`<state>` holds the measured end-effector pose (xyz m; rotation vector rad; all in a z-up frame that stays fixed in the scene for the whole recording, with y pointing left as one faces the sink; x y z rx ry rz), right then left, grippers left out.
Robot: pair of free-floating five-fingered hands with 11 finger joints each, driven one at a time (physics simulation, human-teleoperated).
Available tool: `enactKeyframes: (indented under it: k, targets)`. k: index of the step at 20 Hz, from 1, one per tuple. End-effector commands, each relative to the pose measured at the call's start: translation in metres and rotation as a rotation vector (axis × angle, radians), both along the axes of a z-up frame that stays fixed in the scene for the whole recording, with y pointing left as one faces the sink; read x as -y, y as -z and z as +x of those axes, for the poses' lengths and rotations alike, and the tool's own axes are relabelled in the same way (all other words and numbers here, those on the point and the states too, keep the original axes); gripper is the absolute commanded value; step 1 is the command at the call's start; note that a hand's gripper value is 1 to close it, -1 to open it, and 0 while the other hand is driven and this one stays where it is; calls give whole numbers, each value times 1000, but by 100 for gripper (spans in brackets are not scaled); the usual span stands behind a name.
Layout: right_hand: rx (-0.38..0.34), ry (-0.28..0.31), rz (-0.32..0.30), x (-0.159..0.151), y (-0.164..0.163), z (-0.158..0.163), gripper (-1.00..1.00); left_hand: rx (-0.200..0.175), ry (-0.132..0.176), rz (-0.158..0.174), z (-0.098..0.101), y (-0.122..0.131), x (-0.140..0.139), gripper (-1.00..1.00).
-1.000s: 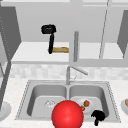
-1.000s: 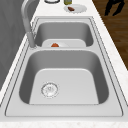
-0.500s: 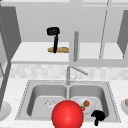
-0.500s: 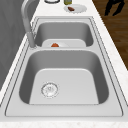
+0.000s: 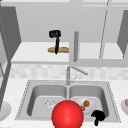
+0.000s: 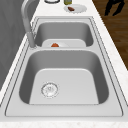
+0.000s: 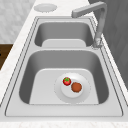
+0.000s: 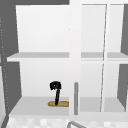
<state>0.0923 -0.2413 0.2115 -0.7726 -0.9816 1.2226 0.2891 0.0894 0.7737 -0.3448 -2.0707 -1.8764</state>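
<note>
Left hand (image 5: 55, 34) over baguette on cabinet shelf; right hand (image 5: 98, 116) idle at sink's front edge.
Left hand: fist curled above, one straight finger reaching down to the baguette (image 5: 58, 49), not gripping; right hand's state cannot be told. One baguette, midway between the shelf's (image 5: 32, 53) front and back, left of the door handle (image 5: 76, 46). Judged light, crusty, breakable; take at mid-length. Sink (image 5: 32, 83): two basins, one plate (image 7: 72, 87), one tomato (image 7: 66, 81), one brown item.

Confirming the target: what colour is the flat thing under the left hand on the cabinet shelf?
Golden brown flat thing, clearest in the upper view.
</note>
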Motion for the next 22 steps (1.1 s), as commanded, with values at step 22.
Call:
enactKeyframes:
  k: [22]
  targets:
    - [0, 0, 0, 0, 0, 0, 0, -155, 10, -6, 188, 129, 8, -100]
